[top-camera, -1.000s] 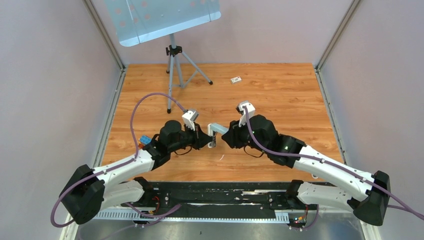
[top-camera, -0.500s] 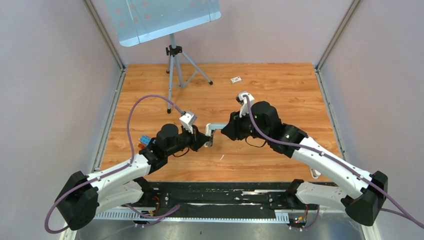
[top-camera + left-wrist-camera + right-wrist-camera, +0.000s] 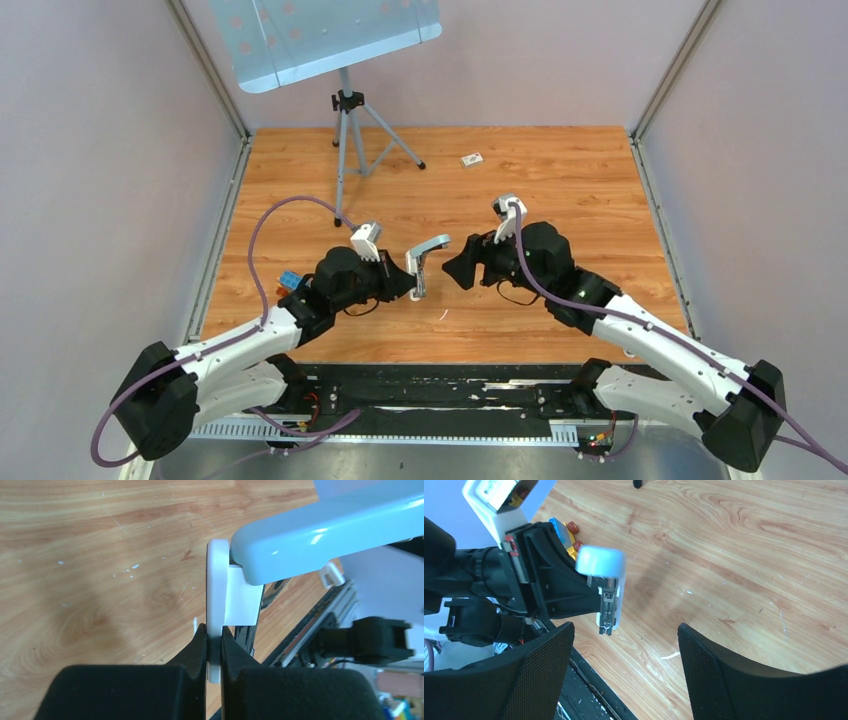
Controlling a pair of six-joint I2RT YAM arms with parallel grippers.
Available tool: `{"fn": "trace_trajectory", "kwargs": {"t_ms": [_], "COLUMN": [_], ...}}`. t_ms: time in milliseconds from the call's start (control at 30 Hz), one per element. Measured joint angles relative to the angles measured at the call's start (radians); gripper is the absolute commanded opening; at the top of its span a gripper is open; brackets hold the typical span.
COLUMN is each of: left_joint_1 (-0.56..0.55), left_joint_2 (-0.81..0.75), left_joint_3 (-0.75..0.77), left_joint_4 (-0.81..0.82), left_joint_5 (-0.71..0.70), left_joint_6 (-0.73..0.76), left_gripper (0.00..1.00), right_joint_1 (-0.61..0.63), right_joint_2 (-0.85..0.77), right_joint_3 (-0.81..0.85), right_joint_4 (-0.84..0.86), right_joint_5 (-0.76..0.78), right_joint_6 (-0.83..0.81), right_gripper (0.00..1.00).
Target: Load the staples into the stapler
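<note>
Light, rigid and smooth, the pale-blue-and-white plastic stapler [image 3: 424, 262] hangs lid-open over the wooden desk's [image 3: 560, 180] middle, its white base pinched in the closed left fingers [image 3: 196, 647], right fingers [image 3: 719, 670] open beside it; the brittle grey metal staples [image 3: 441, 316], not clearly in view, need a side grip.

Bright, even and diffuse from overhead in the top view; sharp throughout, with only faint, soft-edged shadows beneath the arms on the wooden table [image 3: 560, 180]. Mild sheen on the tilted panel [image 3: 330, 35] at the far end. Walls leaning slightly outward towards the corners. In the left wrist view, small white glints along the stapler [image 3: 325, 527], its close surfaces soft; nearly featureless black on the fingers [image 3: 125, 690] of the left gripper [image 3: 214, 642]. In the right wrist view, blurred at the stapler's pale end, with a dim, soft shadow on the wood beside it.
</note>
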Motion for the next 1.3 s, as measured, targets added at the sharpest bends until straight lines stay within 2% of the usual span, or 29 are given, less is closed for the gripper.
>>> {"fn": "trace_trajectory", "kwargs": {"t_ms": [133,300,700,867,1067,1200,1233,1300], "left_joint_1": [0.0,0.0,0.0,0.0,0.0,0.001,0.0,0.0], "left_joint_2": [-0.032,-0.073,-0.1,-0.107,-0.119,-0.119,-0.119,-0.121], "left_joint_3": [0.0,0.001,0.004,0.018,0.019,0.019,0.019,0.019], "left_joint_4": [0.018,0.025,0.021,0.02,0.016,0.004,0.003,0.002], "left_joint_5": [-0.003,-0.013,-0.006,0.008,0.009,0.005,0.003,0.0], "left_joint_6": [-0.107,-0.177,-0.232,-0.232,-0.227,-0.216,-0.214,-0.208], "left_gripper": [0.0,0.0,0.0,0.0,0.0,0.0,0.02,0.11], "right_joint_1": [0.021,0.071,0.168,0.187,0.193,0.2,0.201,0.201], "right_joint_2": [-0.011,0.0,0.185,0.256,0.306,0.319,0.32,0.323], "right_joint_3": [-0.074,-0.085,0.013,0.057,0.082,0.088,0.09,0.094], "right_joint_4": [0.095,0.197,0.295,0.291,0.29,0.296,0.295,0.295], "right_joint_5": [0.023,0.07,0.196,0.224,0.236,0.236,0.236,0.237], "right_joint_6": [0.022,0.027,0.016,0.016,0.019,0.022,0.021,0.026], "right_gripper": [0.76,0.71,0.66,0.57,0.37,0.27,0.26,0.25]}}
